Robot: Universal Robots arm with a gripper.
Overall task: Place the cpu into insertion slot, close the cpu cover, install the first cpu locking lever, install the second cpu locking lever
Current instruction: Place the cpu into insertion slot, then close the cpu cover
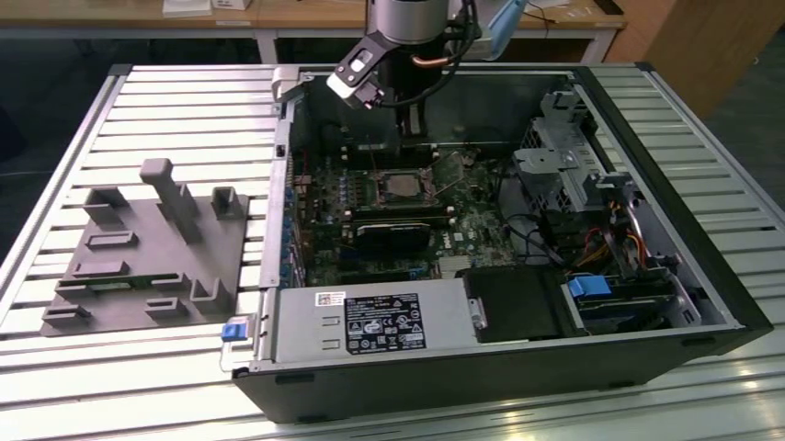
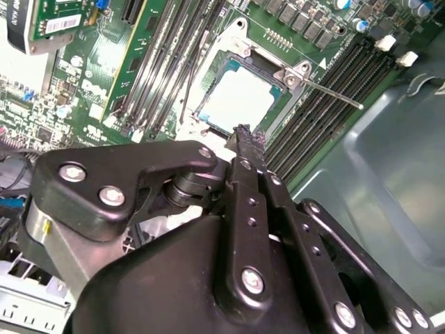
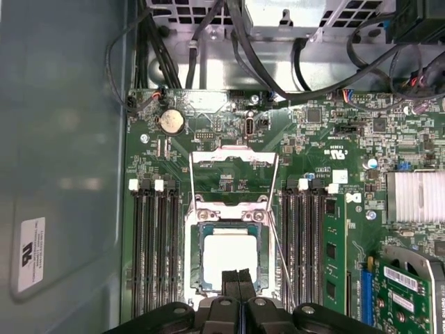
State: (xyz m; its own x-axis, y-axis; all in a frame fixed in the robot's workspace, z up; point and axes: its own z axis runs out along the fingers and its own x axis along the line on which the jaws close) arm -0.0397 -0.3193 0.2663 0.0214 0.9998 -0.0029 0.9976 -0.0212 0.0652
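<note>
We are seeing one cpu [image 3: 229,257] lying in the one insertion slot [image 3: 200,259], with one cpu cover [image 3: 229,212] standing open beside it and two thin locking levers [image 3: 280,261] running along its sides. The gripper [image 3: 238,277] is hovering over the slot's edge, its jaws pressed together and gripping nothing.

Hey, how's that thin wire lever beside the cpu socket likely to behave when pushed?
The lever is a slim metal rod, so it probably springs and flexes slightly. Its smooth, narrow surface may slip off the gripper.
</note>
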